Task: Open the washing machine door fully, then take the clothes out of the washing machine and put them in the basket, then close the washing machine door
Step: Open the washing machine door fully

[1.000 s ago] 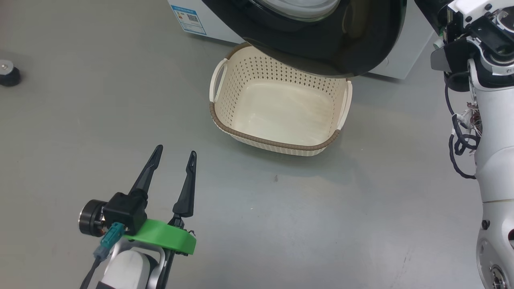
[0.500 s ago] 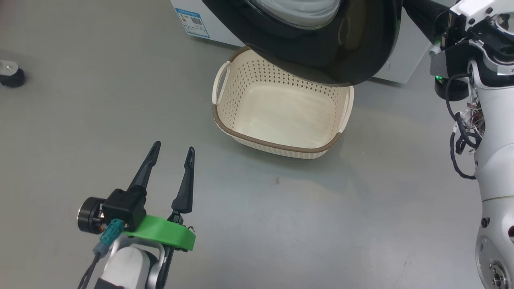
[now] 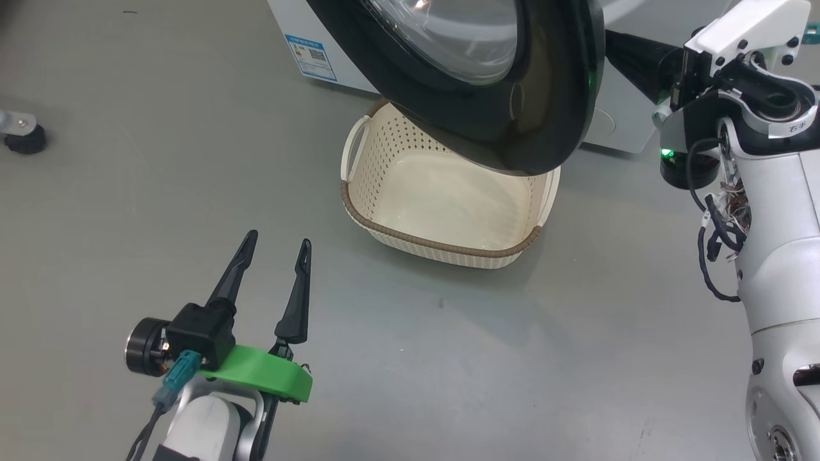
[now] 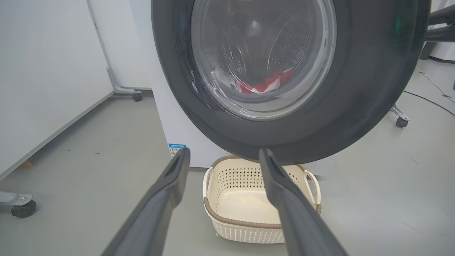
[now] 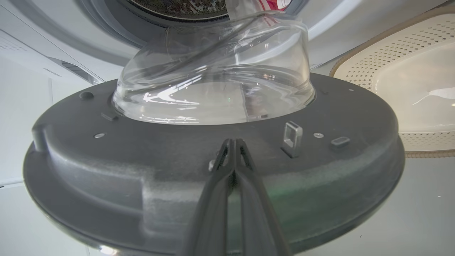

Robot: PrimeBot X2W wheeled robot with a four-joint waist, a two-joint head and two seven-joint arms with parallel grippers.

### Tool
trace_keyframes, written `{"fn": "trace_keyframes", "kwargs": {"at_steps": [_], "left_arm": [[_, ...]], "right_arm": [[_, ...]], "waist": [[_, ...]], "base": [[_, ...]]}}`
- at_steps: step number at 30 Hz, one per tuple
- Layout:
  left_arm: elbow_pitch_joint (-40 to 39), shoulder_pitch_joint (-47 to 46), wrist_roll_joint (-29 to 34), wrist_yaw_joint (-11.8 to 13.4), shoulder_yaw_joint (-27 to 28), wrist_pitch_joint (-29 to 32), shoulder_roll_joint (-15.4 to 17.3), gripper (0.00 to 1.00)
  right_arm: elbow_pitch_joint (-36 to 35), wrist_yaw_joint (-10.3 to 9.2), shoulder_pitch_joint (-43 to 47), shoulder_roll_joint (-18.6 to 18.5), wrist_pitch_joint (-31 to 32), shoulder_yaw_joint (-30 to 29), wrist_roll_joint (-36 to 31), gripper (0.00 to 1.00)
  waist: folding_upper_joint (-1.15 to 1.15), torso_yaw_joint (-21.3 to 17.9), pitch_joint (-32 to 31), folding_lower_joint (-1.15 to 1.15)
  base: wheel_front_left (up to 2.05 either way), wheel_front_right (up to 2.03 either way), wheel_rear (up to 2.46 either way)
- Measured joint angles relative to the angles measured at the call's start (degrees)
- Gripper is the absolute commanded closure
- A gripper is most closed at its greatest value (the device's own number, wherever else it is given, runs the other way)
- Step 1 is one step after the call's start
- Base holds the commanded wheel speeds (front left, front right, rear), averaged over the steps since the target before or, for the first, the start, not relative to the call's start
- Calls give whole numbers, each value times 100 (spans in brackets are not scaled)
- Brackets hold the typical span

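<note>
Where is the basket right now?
In the head view the basket sits on the floor at centre, before the washer, its far side under the swung-out door.

**Door overhangs the basket**

We see the washing machine door point(image 3: 544, 96) swung partly out, its black rim overhanging the far half of the basket point(image 3: 442, 245); from above, only the near half lies open. Open floor point(image 3: 448, 358) runs from the left gripper point(image 3: 279, 239) to the basket. From there, the door stands before the drum point(image 5: 170, 5).
</note>
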Motion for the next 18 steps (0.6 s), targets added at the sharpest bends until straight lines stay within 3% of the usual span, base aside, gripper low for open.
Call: {"fn": "trace_keyframes", "kwargs": {"at_steps": [18], "left_arm": [[8, 23, 3, 49, 8, -1, 0, 0]], "right_arm": [[222, -7, 294, 163, 350, 189, 308, 100]], "waist": [[0, -28, -217, 0]], "base": [[0, 0, 0]]}}
